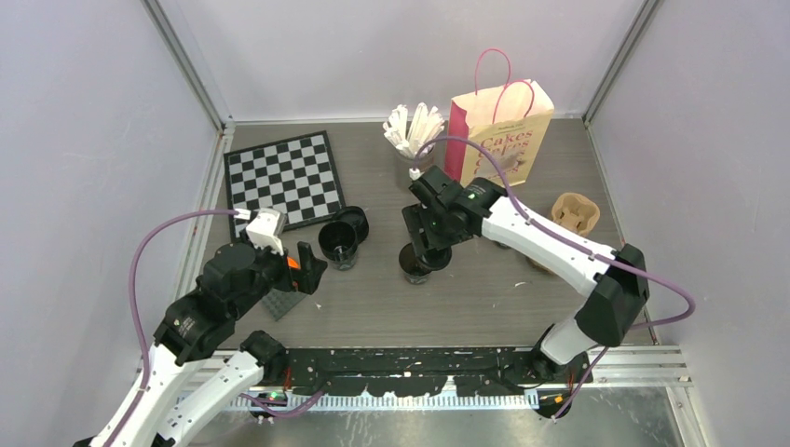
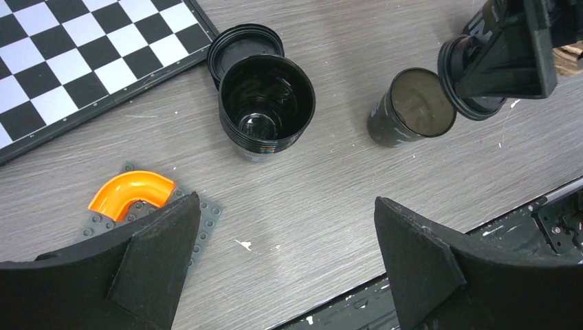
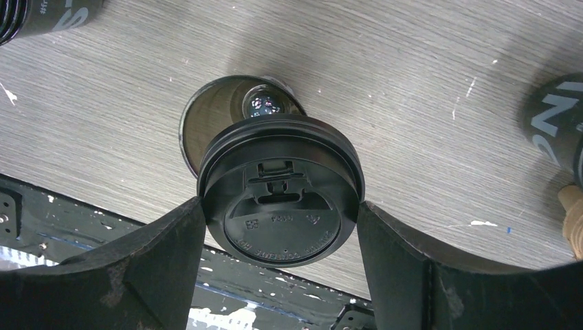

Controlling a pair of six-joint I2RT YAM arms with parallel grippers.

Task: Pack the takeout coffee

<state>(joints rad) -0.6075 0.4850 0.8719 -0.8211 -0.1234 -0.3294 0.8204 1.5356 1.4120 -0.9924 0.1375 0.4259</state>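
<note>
Two robot arms work over a grey wood-grain table (image 1: 447,307). At the far edge stands a pink paper bag (image 1: 503,140), upright, handles raised. A chessboard (image 1: 284,177) lies flat at the far left. A brown pulp carrier (image 1: 575,212) sits at the right, just past the right arm. A grey cup of white sticks (image 1: 413,130) stands just left of the bag.

The takeout coffee is still on the table, in mid-table, well short of the bag. The left cup (image 2: 267,103) stands open near the chessboard's corner, with a loose lid (image 2: 240,45) lying touching it on the far side. The right cup (image 2: 411,106) is also open, under the right gripper (image 3: 278,206). Those jaws pinch a black lid (image 3: 282,206) by its rim, tilted and partly over the cup's mouth but not seated. Whether it touches the rim cannot be told. A third cup (image 3: 557,124), black with white lettering, shows at the right wrist view's edge, next to the carrier.

The left gripper (image 2: 285,203) hovers near the left cup with its jaws spread wide and nothing between them. Below it, an orange elbow (image 2: 130,192) sits on a studded grey plate (image 2: 206,220).
</note>
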